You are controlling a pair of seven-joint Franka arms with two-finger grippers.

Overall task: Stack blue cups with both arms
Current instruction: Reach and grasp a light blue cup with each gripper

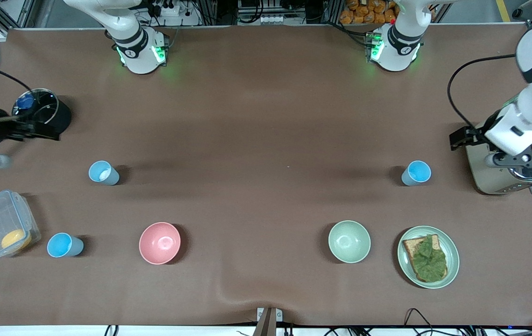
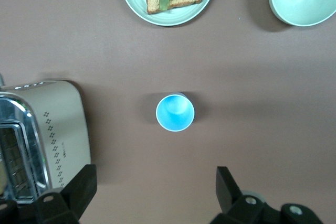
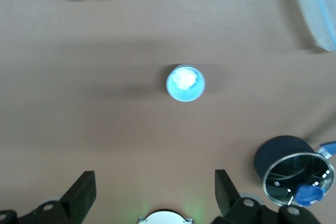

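On a matte brown mat [image 1: 256,140], creased at the front edge, three smooth tapered plastic cups stand upright and well apart: a pale cup [image 1: 103,173] and a bright cup [image 1: 64,245] toward the right arm's end, the bright one nearer the camera beside a clear lidded box [image 1: 2,228], and an end cup [image 1: 416,173] beside a boxy metal toaster [image 1: 511,170]. Between them sit a glossy pink bowl [image 1: 159,242] and a green bowl [image 1: 349,241], round and empty. The right gripper [image 3: 152,192] hangs with fingers spread by a black glass-lidded pot [image 1: 42,114]; the left gripper [image 2: 155,190], also spread, hangs over the toaster.

3 blue cups [image 1: 104,173]; 2 bowls [image 1: 159,242]; 1 plate [image 1: 451,261]
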